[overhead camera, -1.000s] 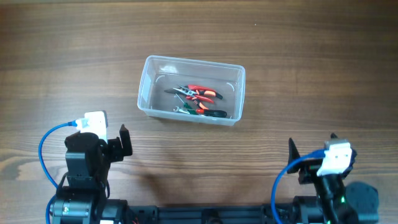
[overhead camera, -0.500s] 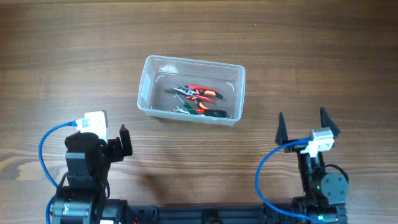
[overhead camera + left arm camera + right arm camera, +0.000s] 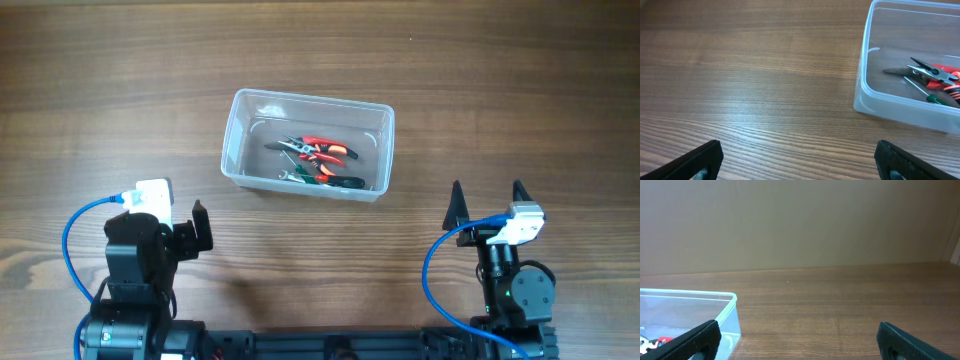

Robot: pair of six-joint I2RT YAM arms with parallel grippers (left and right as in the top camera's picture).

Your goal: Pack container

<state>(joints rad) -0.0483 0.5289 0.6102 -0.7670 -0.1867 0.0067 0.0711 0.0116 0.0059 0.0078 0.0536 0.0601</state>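
Plainly, the container (image 3: 230,150) sits on the bench (image 3: 120,80) a little left of centre, well apart from both arms, with the red-handled pliers (image 3: 320,150) and a green-handled tool (image 3: 325,178) lying flat on its floor towards the near right corner. The left gripper (image 3: 797,152) is spread wide and holds nothing; its wrist camera shows only the two fingertips at the bottom corners, with bare wood between them and the tub off to the right. The right gripper (image 3: 487,198) is likewise wide and empty, high near the front edge, pointing past the tub's right end. No loose tool shows outside the tub in any view, so my judgement is that the packing itself is done or nearly so, and the step in hand is parking the arms. To do that well, each arm should draw back along its own side, low and slow, without sweeping across the tub, since a light plastic box like this would likely slide or tip at a small knock to its rim. If another item does turn up, approach from above with the jaws wide and release it low over the open left half, away from the tools already there.
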